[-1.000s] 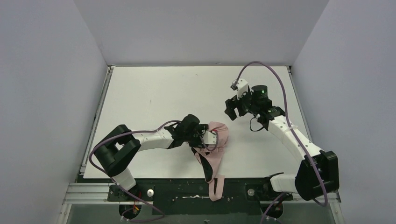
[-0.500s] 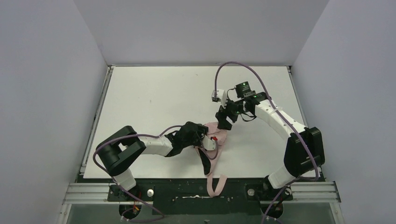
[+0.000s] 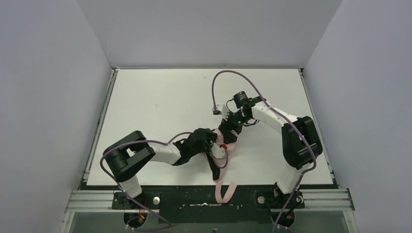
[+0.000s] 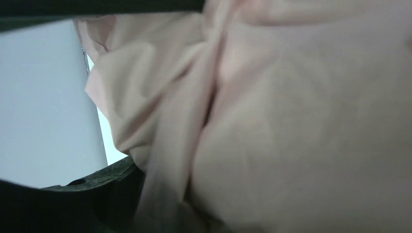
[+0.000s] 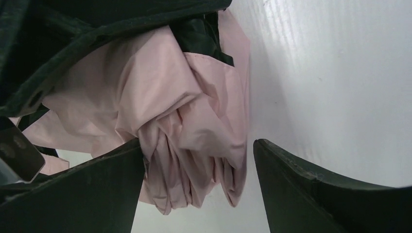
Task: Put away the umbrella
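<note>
The umbrella [image 3: 230, 144] is a crumpled pale pink bundle lying near the table's front middle. Its strap [image 3: 222, 190] trails over the near edge. From the left, my left gripper [image 3: 212, 142] is closed on the bundle, and pink fabric [image 4: 291, 121] fills the left wrist view, partly hiding the fingers. My right gripper [image 3: 226, 129] hangs over the umbrella's far end. In the right wrist view it [image 5: 197, 145] is open, with folded fabric [image 5: 184, 116] between the two dark fingers. One finger [image 5: 97, 189] touches the cloth and the other stands apart. The shaft and handle are hidden.
The white table [image 3: 160, 102] is enclosed by grey walls at the left, back and right. A black rail [image 3: 194, 200] with the arm bases runs along the near edge. The right arm's purple cable [image 3: 228, 74] arcs above the tabletop.
The right arm swung from the back right down to the umbrella, and its open jaws now straddle the fabric. The left gripper and the umbrella shifted only slightly.
</note>
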